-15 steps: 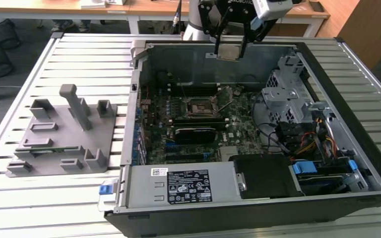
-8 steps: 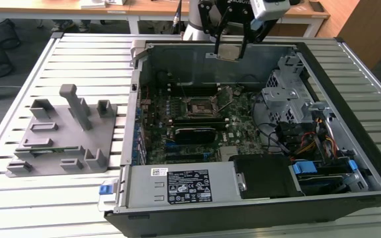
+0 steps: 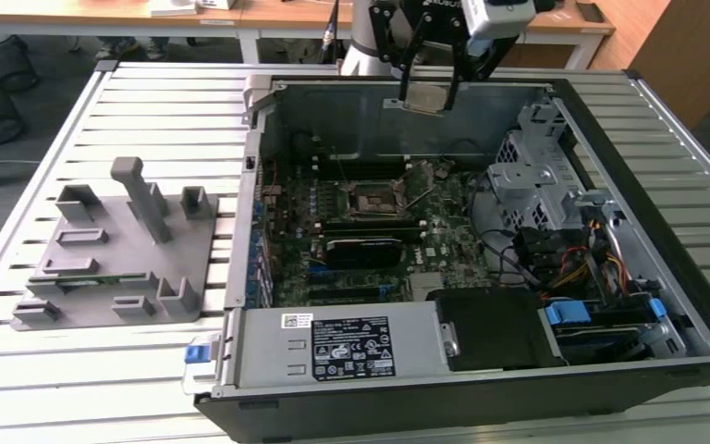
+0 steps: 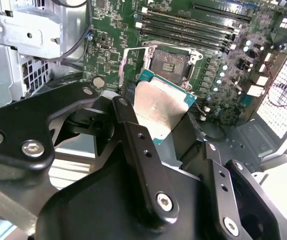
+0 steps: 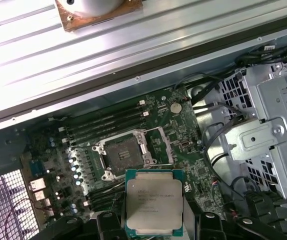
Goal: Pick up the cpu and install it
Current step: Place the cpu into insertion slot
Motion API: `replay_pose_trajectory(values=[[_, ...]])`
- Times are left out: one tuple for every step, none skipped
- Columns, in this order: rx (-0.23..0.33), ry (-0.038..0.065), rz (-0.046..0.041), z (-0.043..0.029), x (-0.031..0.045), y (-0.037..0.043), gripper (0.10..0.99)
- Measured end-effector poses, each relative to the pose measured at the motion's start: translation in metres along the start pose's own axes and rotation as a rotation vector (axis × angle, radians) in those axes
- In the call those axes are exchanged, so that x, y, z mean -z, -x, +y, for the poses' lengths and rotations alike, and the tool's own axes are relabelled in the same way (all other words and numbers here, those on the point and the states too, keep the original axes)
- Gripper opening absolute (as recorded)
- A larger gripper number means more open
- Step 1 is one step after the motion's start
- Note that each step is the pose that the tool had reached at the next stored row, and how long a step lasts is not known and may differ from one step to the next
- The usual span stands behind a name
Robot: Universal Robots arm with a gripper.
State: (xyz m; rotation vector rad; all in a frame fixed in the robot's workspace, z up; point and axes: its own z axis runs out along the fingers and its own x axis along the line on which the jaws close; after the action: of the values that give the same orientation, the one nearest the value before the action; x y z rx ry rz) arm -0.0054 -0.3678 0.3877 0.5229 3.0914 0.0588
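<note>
A: Where is the cpu [image 5: 154, 202] held?

B: It is gripped by two opposite edges between the fingers of the gripper [image 5: 156, 222], which stand wide apart on it. In the exterior view it is seen hanging above the far edge of the computer case [image 3: 454, 402]. There it is raised clear of the motherboard [image 3: 442, 236] and short of the socket [image 5: 121, 155].

A: How is the carrying best done?

B: It is judged that the chip should be kept level and its edges squared with the socket. No sideways sliding should be allowed over the contacts. The retaining frame appears to be folded open, though that cannot be told for certain.

A: Is any writing to be seen?

B: Several lines of faint print are seen on the metal lid in the first wrist view. A black-and-white label [image 3: 352, 344] is carried on the power supply [image 3: 275, 356] at the case's near edge. None of it is read off here.
</note>
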Motion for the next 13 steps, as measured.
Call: replay_pose_trajectory(values=[[-0.005,0.0,-0.0002,0.0,0.0,0.0,0.541],[-0.01,0.0,-0.0004,0.0,-0.0001,0.0,0.541],[-0.015,0.0,-0.0006,0.0,-0.0001,0.0,0.541],[-0.021,0.0,-0.0008,0.0,-0.0001,-0.0001,0.541],[-0.026,0.0,-0.001,-0.0001,-0.0002,-0.0002,0.541],[-0.031,0.0,-0.0012,-0.0001,-0.0002,-0.0003,0.541],[-0.036,0.0,-0.0014,-0.0001,-0.0002,-0.0003,0.541],[-0.04,0.0,-0.0015,-0.0001,-0.0003,-0.0003,0.541],[-0.045,0.0,-0.0017,-0.0001,-0.0003,-0.0003,0.541],[-0.049,0.0,-0.0019,-0.0001,-0.0003,-0.0004,0.541],[-0.054,0.0,-0.0021,-0.0001,-0.0003,-0.0004,0.541],[-0.058,0.0,-0.0023,-0.0001,-0.0004,-0.0004,0.541],[-0.062,0.0,-0.0024,-0.0001,-0.0004,-0.0004,0.541]])
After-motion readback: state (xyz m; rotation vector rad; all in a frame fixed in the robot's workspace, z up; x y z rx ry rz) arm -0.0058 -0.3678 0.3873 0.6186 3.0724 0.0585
